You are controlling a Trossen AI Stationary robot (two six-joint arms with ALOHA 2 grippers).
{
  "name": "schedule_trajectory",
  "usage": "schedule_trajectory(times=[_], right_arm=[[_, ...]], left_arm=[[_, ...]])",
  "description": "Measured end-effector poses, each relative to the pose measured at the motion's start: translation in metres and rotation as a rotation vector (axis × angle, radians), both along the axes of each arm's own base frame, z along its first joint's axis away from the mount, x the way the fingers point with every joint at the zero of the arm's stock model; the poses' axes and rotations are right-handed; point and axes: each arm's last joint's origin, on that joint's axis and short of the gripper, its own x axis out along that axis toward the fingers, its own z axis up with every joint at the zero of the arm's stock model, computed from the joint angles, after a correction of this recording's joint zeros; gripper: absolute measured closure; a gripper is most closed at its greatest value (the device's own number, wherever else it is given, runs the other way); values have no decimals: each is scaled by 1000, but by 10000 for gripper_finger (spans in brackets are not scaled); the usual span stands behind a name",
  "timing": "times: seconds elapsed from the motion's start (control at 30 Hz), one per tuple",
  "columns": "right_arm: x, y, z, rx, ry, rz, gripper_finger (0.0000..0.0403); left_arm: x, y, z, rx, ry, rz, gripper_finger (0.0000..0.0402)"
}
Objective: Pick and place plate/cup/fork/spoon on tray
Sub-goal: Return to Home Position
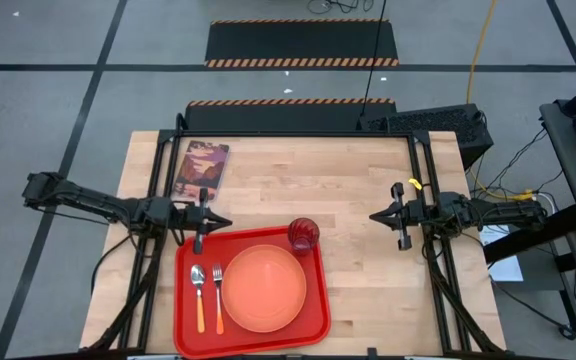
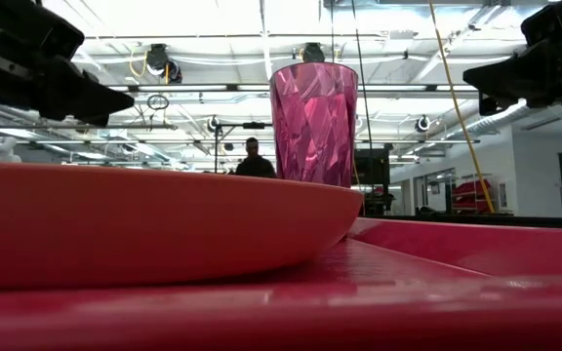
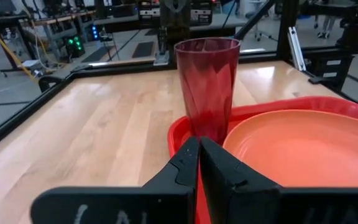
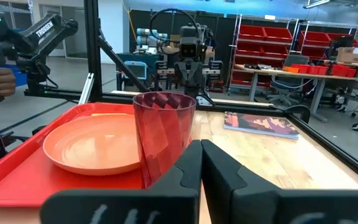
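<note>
On the pale wooden table (image 1: 368, 290) a glossy red tray (image 1: 313, 322) with rounded corners carries the round, flat orange plate (image 1: 265, 288), the faceted see-through red cup (image 1: 303, 234) upright at its far right corner, and the fork (image 1: 218, 290) and spoon (image 1: 198, 292) lying side by side left of the plate, metal ends away from the front edge. Just beyond the tray's far left corner the left gripper (image 1: 223, 221) hovers with fingers pressed together and empty, while the right gripper (image 1: 376, 215) hangs well apart over bare wood, likewise clenched on nothing. Only the overhead view shows the cutlery, and a small book (image 1: 202, 167) lies flat near the table's far left; a person (image 2: 254, 158) shows beyond the table from table height.
</note>
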Motion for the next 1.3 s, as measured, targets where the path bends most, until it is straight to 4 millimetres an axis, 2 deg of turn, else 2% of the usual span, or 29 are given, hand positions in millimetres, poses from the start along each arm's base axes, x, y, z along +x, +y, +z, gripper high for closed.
schedule_trajectory(times=[0.2,0.43,0.73,1.07,1.3], right_arm=[[0,0,0,0,0,0,403],[0,0,0,0,0,0,403],[0,0,0,0,0,0,403],[0,0,0,0,0,0,403],[0,0,0,0,0,0,403]], left_arm=[[-3,0,-9,-10,12,-3,383],[-5,1,-3,-25,-36,-4,383],[-18,4,5,-12,-110,29,383],[-30,12,2,-8,-84,88,383],[-34,14,3,0,-105,58,383]])
